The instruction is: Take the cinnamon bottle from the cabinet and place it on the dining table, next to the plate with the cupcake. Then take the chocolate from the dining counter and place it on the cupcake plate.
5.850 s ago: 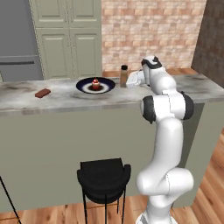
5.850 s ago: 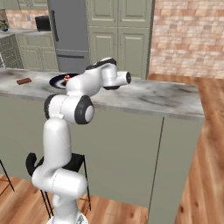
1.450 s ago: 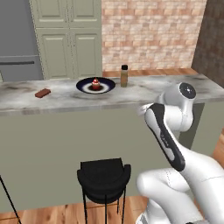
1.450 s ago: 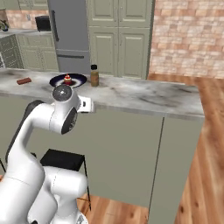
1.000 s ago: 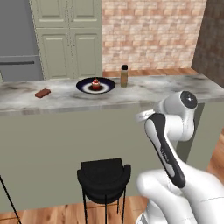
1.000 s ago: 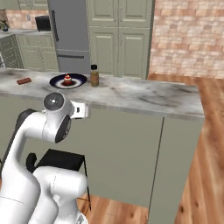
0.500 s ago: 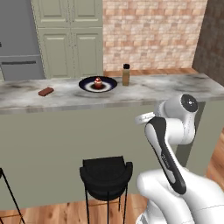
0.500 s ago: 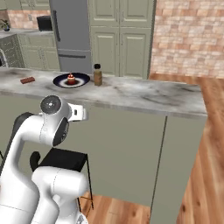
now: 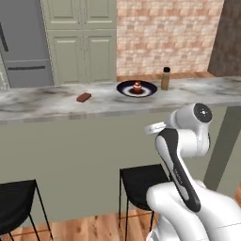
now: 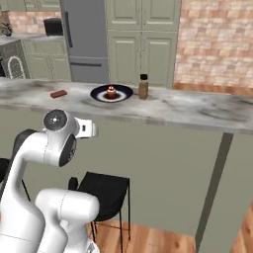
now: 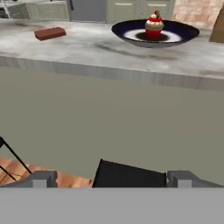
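The cinnamon bottle [image 9: 165, 78] [image 10: 143, 87] stands upright on the dining table [image 9: 47, 104] [image 10: 188, 109], just right of the plate [image 9: 124, 88] [image 10: 101, 94] [image 11: 127, 31]. The cupcake [image 9: 137, 87] [image 10: 111, 92] [image 11: 153, 26] sits in the plate's middle. The chocolate [image 9: 84, 97] [image 10: 58, 94] [image 11: 50, 33] lies flat on the marble to the plate's left. My gripper [image 11: 111, 179] hangs open and empty below the table's edge, facing its green front, well short of the chocolate. The cabinet is behind the table.
Black stools [image 9: 141, 179] [image 10: 104, 193] stand under the overhang in front of my folded arm, another at the left [image 9: 16, 203]. Behind the table are a grey fridge [image 9: 23, 42] [image 10: 84, 34], tall panelled pantry doors [image 9: 87, 47] and a brick wall [image 9: 164, 33].
The base has driven left, so the whole scene has slid right in both base views. The arm stays folded low and the gripper stays open.
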